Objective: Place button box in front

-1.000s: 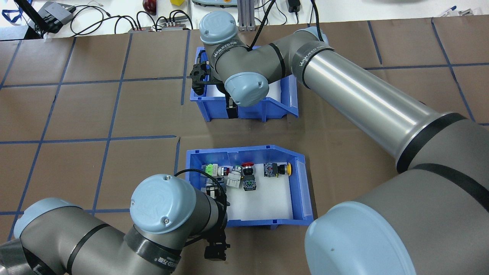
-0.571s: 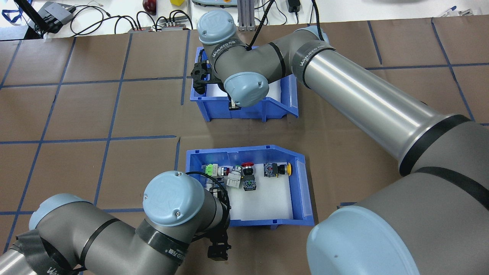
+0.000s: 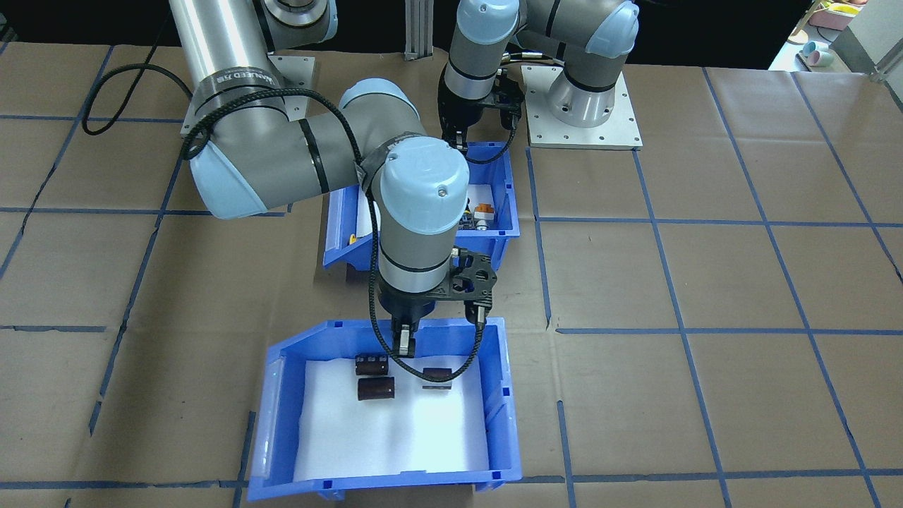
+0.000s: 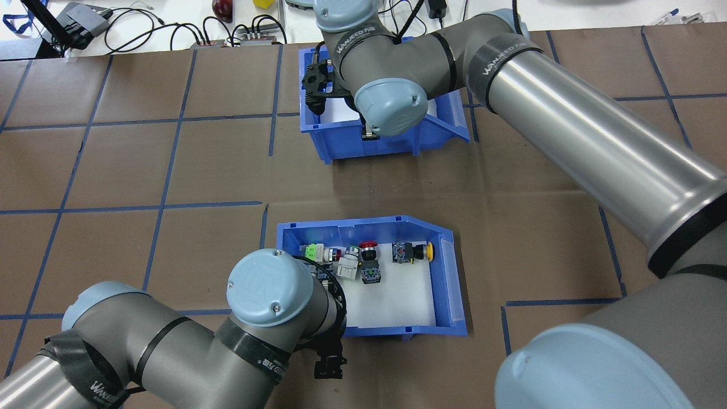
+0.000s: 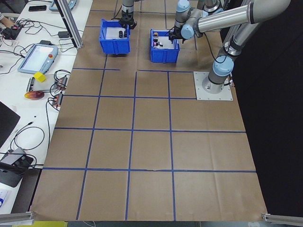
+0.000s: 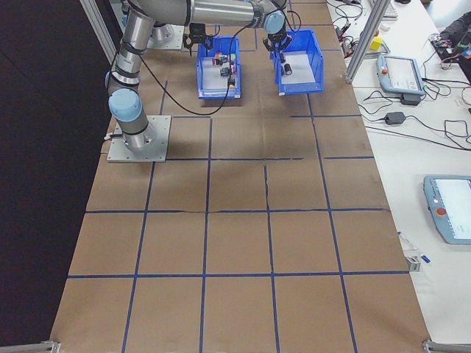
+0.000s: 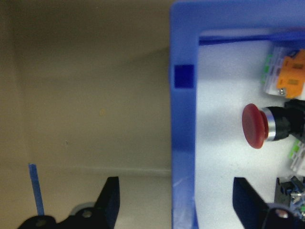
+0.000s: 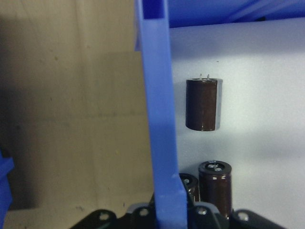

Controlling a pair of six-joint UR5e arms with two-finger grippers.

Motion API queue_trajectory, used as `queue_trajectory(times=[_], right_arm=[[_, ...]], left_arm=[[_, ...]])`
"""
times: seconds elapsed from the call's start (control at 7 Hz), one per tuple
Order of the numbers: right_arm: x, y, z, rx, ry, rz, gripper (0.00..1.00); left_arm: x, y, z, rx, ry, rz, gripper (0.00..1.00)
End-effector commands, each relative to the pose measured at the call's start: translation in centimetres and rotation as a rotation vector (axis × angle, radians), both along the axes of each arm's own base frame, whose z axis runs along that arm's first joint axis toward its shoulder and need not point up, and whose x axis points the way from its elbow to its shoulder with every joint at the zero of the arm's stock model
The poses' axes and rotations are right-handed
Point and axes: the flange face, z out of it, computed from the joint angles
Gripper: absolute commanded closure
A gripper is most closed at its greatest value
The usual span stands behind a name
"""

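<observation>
1. Left end effector (image 7: 176,191): fingers spread wide, straddling the button box (image 4: 451,284) wall at its near-left corner, not yet closed on it.
2. Button box sits on bench (image 4: 113,159), nearer the robot than the other bin (image 4: 443,133).
3. Right end effector (image 8: 167,210): clamped on the other bin's wall.
4. Step, I judge: grasp phase. Next: close left fingers on wall, then bring box to front w/o tipping buttons.

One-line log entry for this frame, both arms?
left gripper: jaws open astride button box wall | right gripper: jaws clamped on capacitor bin wall | button box: near robot
</observation>
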Motion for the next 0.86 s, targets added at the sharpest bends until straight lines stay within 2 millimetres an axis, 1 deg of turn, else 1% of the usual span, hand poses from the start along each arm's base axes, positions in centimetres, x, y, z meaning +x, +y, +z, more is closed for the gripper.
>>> queue_trajectory(times=[0.0, 0.14, 0.29, 0.43, 0.57, 0.71], right_arm=[[-9.0, -1.9, 1.9, 0.027, 0.028, -0.013, 0.92], [-13.8, -2.3, 1.6, 0.049, 0.03, -0.005, 0.92], [-19.2, -2.4, 2.8, 0.047, 0.029, -0.005, 0.92], [-24.0, -1.8, 3.7, 0.05, 0.029, -0.015, 0.92], [-27.9, -1.0, 3.3, 0.069, 0.002, -0.013, 0.92], [-31.7, -0.4, 4.1, 0.065, -0.022, -0.009, 0.92]], left_arm=[[-0.3, -0.6, -0.7, -0.003, 0.004, -0.006, 0.41], [-0.5, -0.7, -0.6, -0.019, 0.014, -0.01, 0.62], [-0.8, -1.4, 0.3, -0.104, 0.057, -0.004, 0.9], [-0.9, -1.6, 1.0, -0.134, 0.072, -0.004, 1.0], [-0.5, -2.0, 2.7, -0.18, 0.08, -0.021, 1.0], [-0.2, -3.6, 4.2, -0.223, 0.076, -0.066, 1.0]])
